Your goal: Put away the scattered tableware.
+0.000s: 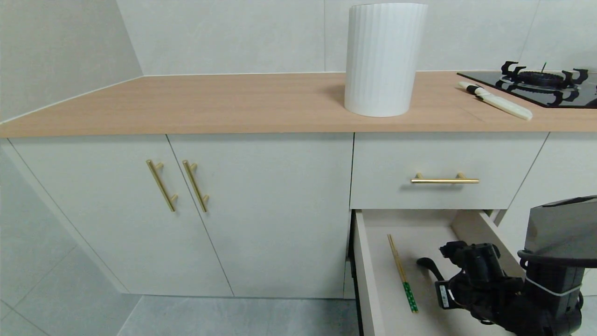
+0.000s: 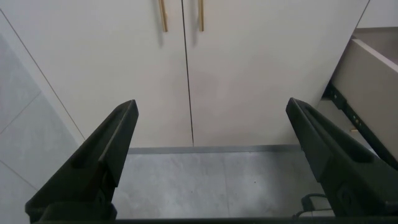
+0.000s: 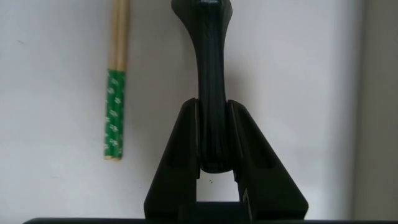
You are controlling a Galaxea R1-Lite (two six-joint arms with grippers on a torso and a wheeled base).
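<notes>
In the open drawer [image 1: 366, 280] under the bench, the right claw [image 3: 213, 109] is clamped on the handle of a black utensil [image 1: 426, 265]. Green-tipped chopsticks [image 1: 402, 275] lie just beside the utensil toward the drawer's left wall, apart from it. The left claw [image 2: 210, 109] hangs with its fingers wide apart before the shut cabinet doors [image 2: 249, 74], above the floor. Farther back on the bench [image 1: 233, 102], a white knife [image 1: 496, 100] lies near the right end beside the stove [image 1: 536, 84], and a tall white ribbed canister [image 1: 382, 60] stands left of it.

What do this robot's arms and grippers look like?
The left gripper and right gripper are matte black, each with two wedge-shaped fingers tapering toward the tips. The right arm has a silver-grey casing, a looping black cable, and a small white label on its black wrist.
</notes>
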